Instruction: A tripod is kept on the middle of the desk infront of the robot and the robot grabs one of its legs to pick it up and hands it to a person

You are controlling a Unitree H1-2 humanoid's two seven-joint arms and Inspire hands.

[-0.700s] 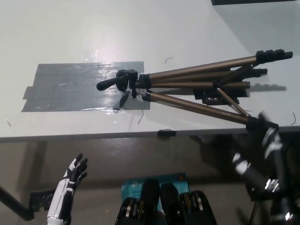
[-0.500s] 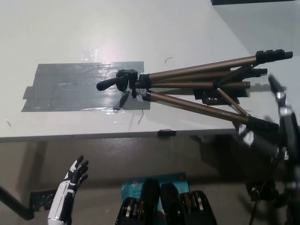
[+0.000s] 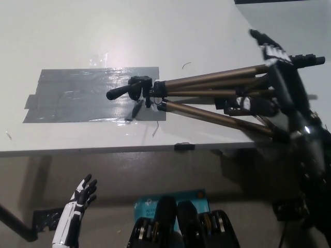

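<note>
Head view: the tripod [image 3: 207, 80] lies folded on its side on the white table [image 3: 129, 31], head resting on a patch of grey tape [image 3: 72, 98], legs pointing toward the table's right edge. The black right hand [image 3: 276, 64], blurred, hovers over the far ends of the legs, fingers stretched out, closed on nothing. The white left hand [image 3: 84, 194] rests low at lower left, fingers apart, empty.

I count one tripod [image 3: 201, 94] with three legs [image 3: 207, 115] on one desk [image 3: 103, 31]. One patch of grey tape [image 3: 88, 95] lies there, and one teal box [image 3: 150, 206] sits below. Two of my hands show: one white left hand [image 3: 84, 192] and one black right hand [image 3: 276, 67].
</note>
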